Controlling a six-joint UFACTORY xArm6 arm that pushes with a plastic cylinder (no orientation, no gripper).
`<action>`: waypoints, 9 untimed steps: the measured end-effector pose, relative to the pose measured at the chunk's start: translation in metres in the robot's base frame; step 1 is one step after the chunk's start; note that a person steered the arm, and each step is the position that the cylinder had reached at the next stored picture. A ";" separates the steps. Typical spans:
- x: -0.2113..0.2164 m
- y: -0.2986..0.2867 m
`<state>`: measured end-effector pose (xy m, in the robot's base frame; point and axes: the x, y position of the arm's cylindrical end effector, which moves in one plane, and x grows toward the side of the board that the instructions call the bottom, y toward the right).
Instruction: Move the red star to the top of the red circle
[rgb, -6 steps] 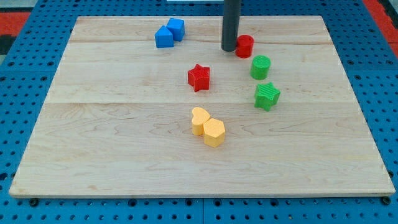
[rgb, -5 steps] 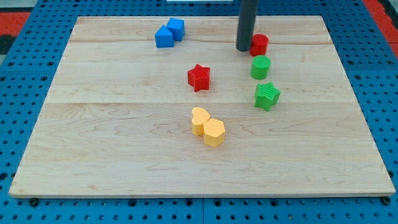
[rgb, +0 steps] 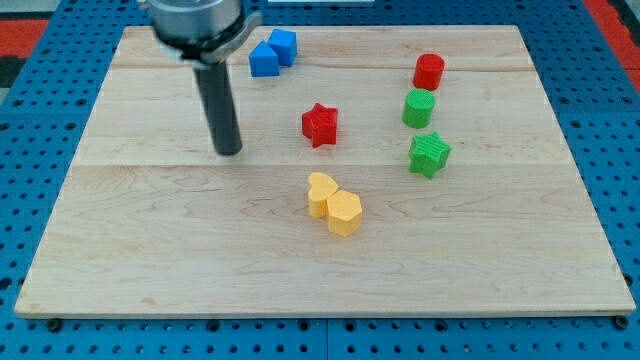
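The red star lies near the middle of the wooden board. The red circle stands at the view's upper right, apart from the star. My tip rests on the board to the left of the red star, a clear gap away and slightly lower in the view. The rod rises from it toward the view's top left.
Two blue blocks touch each other at the view's top, above the star. A green circle and a green star sit below the red circle. Two yellow blocks touch below the red star.
The red circle was pushed to the right by my tip. My tip then left it and moved far left and down, to the left of the red star.
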<state>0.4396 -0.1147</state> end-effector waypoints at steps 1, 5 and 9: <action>0.011 0.047; -0.071 0.117; -0.183 0.137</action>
<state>0.2563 0.0222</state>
